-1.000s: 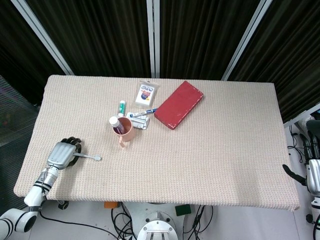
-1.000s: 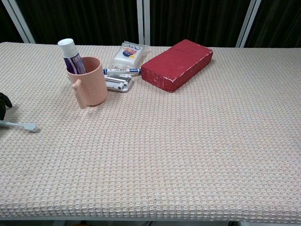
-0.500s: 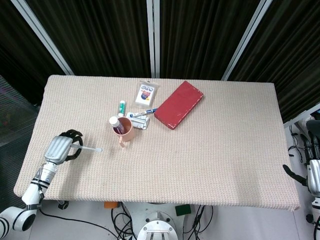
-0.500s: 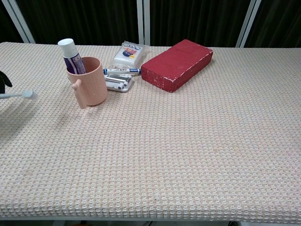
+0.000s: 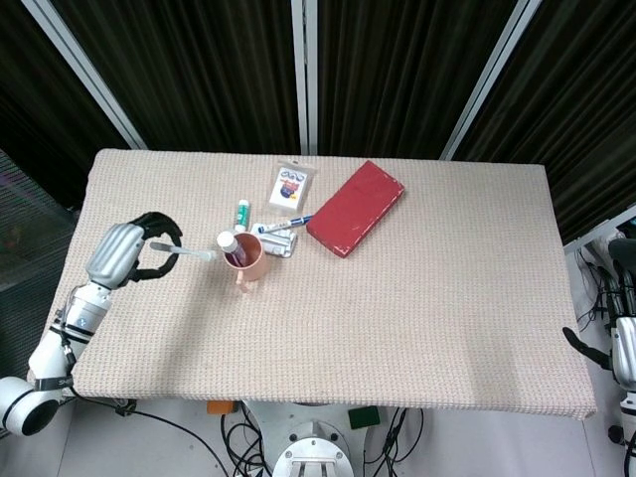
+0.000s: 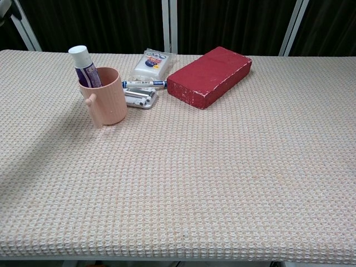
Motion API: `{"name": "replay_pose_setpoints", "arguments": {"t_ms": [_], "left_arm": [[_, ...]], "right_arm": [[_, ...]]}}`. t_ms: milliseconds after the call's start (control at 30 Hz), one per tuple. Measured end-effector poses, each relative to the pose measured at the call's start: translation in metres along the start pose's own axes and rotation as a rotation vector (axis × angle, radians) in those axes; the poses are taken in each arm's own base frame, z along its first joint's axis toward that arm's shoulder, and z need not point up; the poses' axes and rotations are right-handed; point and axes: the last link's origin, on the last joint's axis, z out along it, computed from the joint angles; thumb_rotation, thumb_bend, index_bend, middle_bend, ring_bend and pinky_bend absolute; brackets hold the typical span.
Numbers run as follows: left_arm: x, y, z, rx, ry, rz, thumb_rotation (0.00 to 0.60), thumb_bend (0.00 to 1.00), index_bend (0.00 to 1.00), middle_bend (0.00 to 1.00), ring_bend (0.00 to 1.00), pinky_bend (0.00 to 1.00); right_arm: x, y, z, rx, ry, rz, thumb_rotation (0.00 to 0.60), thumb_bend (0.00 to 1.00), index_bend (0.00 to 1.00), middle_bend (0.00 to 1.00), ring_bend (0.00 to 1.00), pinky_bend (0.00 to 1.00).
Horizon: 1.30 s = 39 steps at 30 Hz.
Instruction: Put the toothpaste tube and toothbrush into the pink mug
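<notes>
The left hand (image 5: 127, 251) hangs above the desk (image 5: 417, 298) near its left edge, fingers curled around the handle of the toothbrush (image 5: 184, 250), whose head points right and ends just short of the mug (image 5: 245, 255). The mug stands left of the desk's centre with the tube (image 6: 84, 67) upright inside it, a red block (image 5: 355, 208) further right. The right hand (image 5: 624, 350) hangs off the desk's right edge, holding nothing, fingers loosely apart.

On the surface (image 5: 417, 298), the mug (image 5: 245, 255) holds the tube (image 5: 229, 242). Left of it, the left hand (image 5: 124, 253) holds the toothbrush (image 5: 184, 250) above the surface. Behind the mug lie a packet (image 5: 292, 186) and a pen (image 5: 281, 226); the block (image 5: 355, 208) lies right of them.
</notes>
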Motion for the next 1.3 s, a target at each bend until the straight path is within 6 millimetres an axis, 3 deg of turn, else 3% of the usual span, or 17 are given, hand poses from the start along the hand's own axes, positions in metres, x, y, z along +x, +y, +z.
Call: {"name": "replay_pose_setpoints", "arguments": {"t_ms": [233,533,800,1300], "left_arm": [[0.006,0.038,0.031,-0.046,-0.007,-0.183,0.600,0.38,0.69,0.45,0.29,0.42],[-0.030,0.058,0.057,0.009,-0.119,-0.552,0.600,0.38,0.70,0.46,0.30,0.42],[-0.060,0.059,0.072,0.037,-0.135,-0.724,0.600,0.37,0.71,0.46,0.30,0.40],[-0.086,0.037,0.088,0.090,-0.080,-0.748,0.600,0.37,0.71,0.46,0.30,0.31]], "right_arm": [[0.000,0.001,0.001,-0.002,0.000,0.001,0.600,0.35,0.00,0.00,0.00,0.00],[0.001,0.001,0.002,0.000,0.001,0.003,0.600,0.35,0.00,0.00,0.00,0.00],[-0.001,0.002,0.002,-0.002,-0.004,0.005,0.600,0.34,0.00,0.00,0.00,0.00],[-0.002,0.004,0.002,-0.008,-0.008,0.002,0.600,0.35,0.00,0.00,0.00,0.00]]}}
